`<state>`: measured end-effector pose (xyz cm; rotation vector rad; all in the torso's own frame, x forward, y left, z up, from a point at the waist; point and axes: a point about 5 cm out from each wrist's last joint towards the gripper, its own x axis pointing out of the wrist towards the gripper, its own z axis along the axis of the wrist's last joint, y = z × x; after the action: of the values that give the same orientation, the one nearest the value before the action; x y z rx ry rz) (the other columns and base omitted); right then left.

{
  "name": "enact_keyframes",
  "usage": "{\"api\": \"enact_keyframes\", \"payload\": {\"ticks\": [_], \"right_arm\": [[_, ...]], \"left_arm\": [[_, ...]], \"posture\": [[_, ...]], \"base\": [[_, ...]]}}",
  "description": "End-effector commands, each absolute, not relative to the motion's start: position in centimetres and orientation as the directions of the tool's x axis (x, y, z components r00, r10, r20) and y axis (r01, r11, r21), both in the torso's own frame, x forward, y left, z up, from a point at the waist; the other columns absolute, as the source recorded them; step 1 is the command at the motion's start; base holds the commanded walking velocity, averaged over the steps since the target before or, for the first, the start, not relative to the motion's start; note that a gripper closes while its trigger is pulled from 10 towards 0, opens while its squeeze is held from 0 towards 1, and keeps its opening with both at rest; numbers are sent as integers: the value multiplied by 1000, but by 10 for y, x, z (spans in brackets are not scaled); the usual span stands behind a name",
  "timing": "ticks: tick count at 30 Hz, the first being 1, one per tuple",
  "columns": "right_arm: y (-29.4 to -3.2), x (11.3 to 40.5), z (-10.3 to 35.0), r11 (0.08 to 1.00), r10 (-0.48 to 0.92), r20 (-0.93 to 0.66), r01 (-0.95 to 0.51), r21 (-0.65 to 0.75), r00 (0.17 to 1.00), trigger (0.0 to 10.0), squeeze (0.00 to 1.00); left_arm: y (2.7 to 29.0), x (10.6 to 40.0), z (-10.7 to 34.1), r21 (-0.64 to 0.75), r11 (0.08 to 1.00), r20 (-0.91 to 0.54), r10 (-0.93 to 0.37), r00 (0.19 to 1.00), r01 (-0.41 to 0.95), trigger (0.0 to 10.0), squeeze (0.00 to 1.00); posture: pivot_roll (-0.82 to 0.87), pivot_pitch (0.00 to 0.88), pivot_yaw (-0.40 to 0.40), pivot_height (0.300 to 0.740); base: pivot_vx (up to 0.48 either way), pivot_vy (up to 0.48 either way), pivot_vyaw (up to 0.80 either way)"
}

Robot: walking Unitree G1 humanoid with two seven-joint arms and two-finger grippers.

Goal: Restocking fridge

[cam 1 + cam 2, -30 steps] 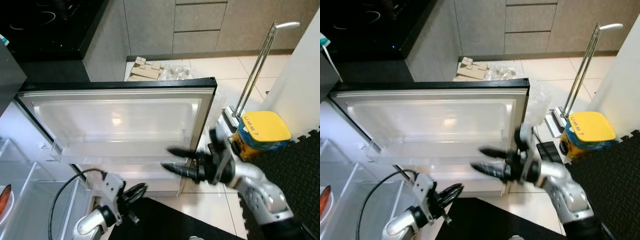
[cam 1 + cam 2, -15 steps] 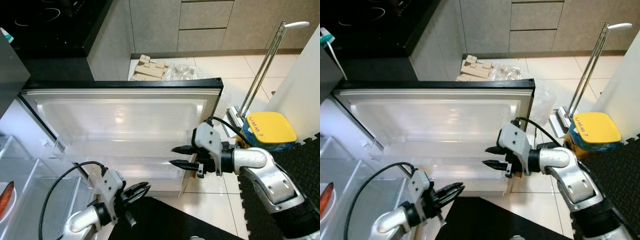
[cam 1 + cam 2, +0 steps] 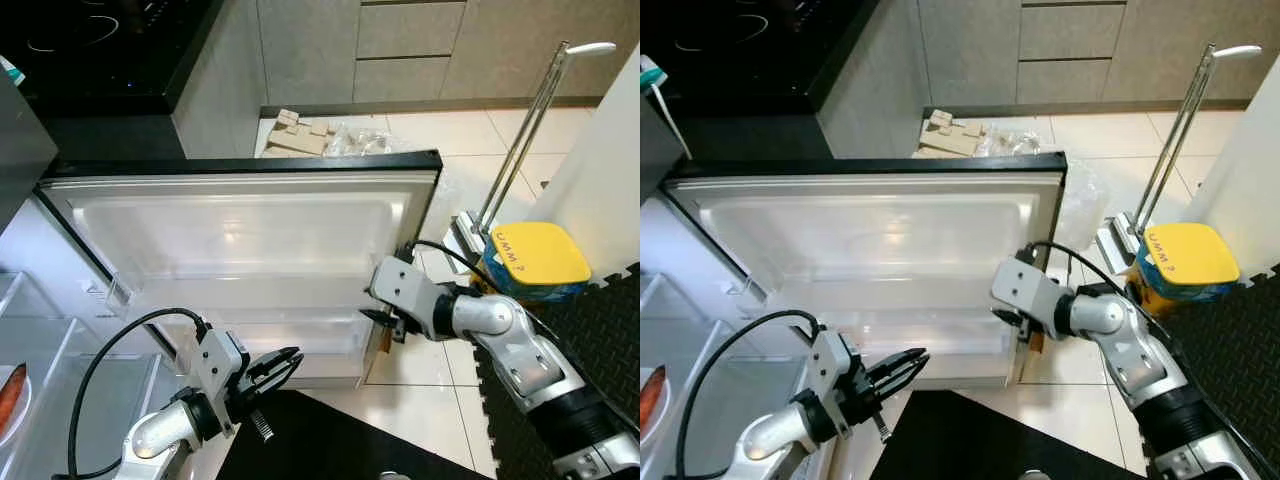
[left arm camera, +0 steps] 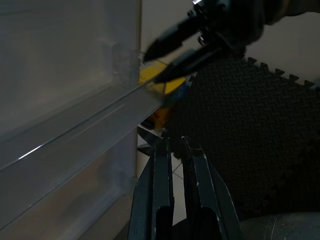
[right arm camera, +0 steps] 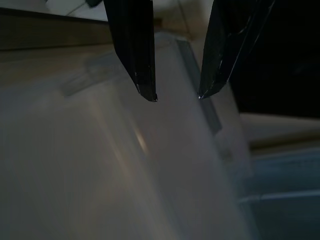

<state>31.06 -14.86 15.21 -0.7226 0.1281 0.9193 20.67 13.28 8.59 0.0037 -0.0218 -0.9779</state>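
The fridge door (image 3: pixel 240 240) stands wide open, its white inner liner and bare door shelves facing me. My right gripper (image 3: pixel 382 320) is at the door's free edge, low down, open with nothing between its fingers. In the right wrist view its fingertips (image 5: pixel 150 95) hover just above the white liner. My left gripper (image 3: pixel 282 362) hangs low below the door's bottom shelf, shut and holding nothing. The left wrist view looks along the door shelf toward the right gripper (image 4: pixel 152 65).
Glass shelves of the fridge interior (image 3: pixel 40 340) lie at the left, with a red item on a plate (image 3: pixel 8 395). A yellow-lidded bucket (image 3: pixel 535 262) and a long-handled tool (image 3: pixel 520 130) stand to the right of the door. A black foam mat (image 3: pixel 600 340) covers the floor. Cardboard scraps (image 3: pixel 298 138) lie behind.
My right gripper has drawn back from reaching across the door to its free edge, with the wrist turned toward the liner. The left gripper has risen.
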Motion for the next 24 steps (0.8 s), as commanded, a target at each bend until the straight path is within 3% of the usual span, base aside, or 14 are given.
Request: {"api": "enact_keyframes", "payload": {"ticks": [1, 10, 17, 24], "right_arm": [[-142, 311, 153, 390, 702, -374, -767, -510, 605, 10000, 0], [-128, 311, 170, 419, 798, -250, -804, -422, 548, 10000, 0], [-137, 319, 161, 417, 752, -294, -771, -482, 590, 10000, 0], [-141, 320, 146, 379, 725, -353, -770, -513, 592, 10000, 0]], "left_arm": [[137, 204, 85, 12, 546, -9, -838, 546, 838, 10000, 0], [135, 207, 89, 11, 534, -14, -845, 534, 846, 10000, 0], [136, 212, 88, 11, 528, -17, -849, 528, 849, 10000, 0], [157, 218, 61, -9, 534, -87, -842, 532, 845, 10000, 0]], "posture": [[-162, 141, 57, 721], [-163, 148, 64, 721], [-161, 151, 63, 721], [-154, 155, 58, 721]], "base": [[0, 0, 0], [0, 0, 0], [0, 0, 0], [0, 0, 0]]}}
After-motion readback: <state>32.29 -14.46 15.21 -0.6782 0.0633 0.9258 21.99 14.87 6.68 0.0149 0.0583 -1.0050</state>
